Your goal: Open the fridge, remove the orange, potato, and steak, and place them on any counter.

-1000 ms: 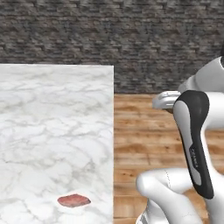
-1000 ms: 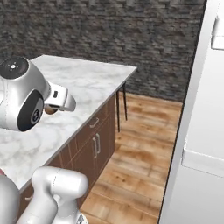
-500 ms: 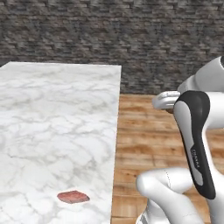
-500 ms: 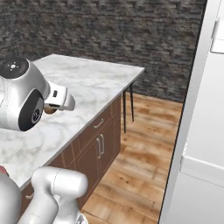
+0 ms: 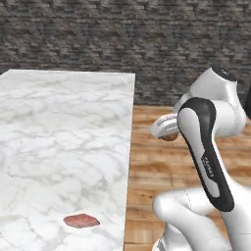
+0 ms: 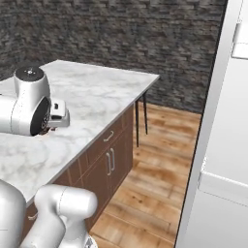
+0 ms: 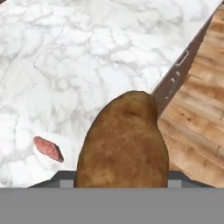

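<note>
My gripper (image 7: pixel 121 181) is clamped on the potato (image 7: pixel 123 142), which bulks up close in the hand view. In the left base view a brown sliver of it peeks under the hand, off the counter's (image 5: pixel 59 127) long edge, over the wood floor (image 5: pixel 147 166). Steak (image 5: pixel 81 220) lies flat on the counter near that same edge.

Wide bare marble on the bench (image 5: pixel 59 127), free for passing. Only the steak (image 5: pixel 81 221) lying near the front edge, well apart from the far end.
</note>
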Available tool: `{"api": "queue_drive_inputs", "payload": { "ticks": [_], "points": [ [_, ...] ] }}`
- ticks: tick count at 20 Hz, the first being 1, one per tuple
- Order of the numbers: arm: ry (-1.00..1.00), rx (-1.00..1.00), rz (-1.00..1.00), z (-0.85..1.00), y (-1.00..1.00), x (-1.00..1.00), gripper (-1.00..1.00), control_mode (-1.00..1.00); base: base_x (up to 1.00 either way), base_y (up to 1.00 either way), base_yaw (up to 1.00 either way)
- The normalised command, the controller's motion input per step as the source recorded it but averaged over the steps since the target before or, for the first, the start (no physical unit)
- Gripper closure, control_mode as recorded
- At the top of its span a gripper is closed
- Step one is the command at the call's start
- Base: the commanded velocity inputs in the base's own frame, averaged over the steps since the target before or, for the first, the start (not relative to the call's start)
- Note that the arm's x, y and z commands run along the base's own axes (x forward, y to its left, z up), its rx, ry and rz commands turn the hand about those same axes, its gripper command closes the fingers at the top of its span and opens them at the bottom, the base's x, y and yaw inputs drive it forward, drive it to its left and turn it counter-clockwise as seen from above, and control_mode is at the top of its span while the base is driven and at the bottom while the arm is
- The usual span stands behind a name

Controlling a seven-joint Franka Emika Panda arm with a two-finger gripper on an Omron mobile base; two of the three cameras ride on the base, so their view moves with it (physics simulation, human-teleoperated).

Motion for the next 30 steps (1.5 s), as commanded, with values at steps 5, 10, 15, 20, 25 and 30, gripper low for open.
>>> {"api": "queue_drive_inputs", "payload": {
  "ticks": [5, 10, 15, 20, 25, 30],
  "points": [
    [0.28, -0.18, 0.29, -0.63, 1.0, 0.28, 1.0, -1.0, 0.0, 0.0, 0.0],
    [0.03, -0.26, 0.08, -0.38, 1.0, 0.26, 1.0, -1.0, 0.0, 0.0, 0.0],
    [0.15, -0.03, 0.12, -0.59, 0.4, 0.58, 1.0, -1.0, 0.0, 0.0, 0.0],
    [0.16, -0.05, 0.23, -0.9, 0.22, 0.73, 1.0, -1.0, 0.0, 0.0, 0.0],
    [0.04, -0.18, 0.16, -0.87, 0.64, 0.54, 1.0, -1.0, 0.0, 0.0, 0.0],
    [0.13, -0.07, 0.17, -0.78, 0.28, 0.48, 1.0, -1.0, 0.0, 0.0, 0.0]
  ]
}}
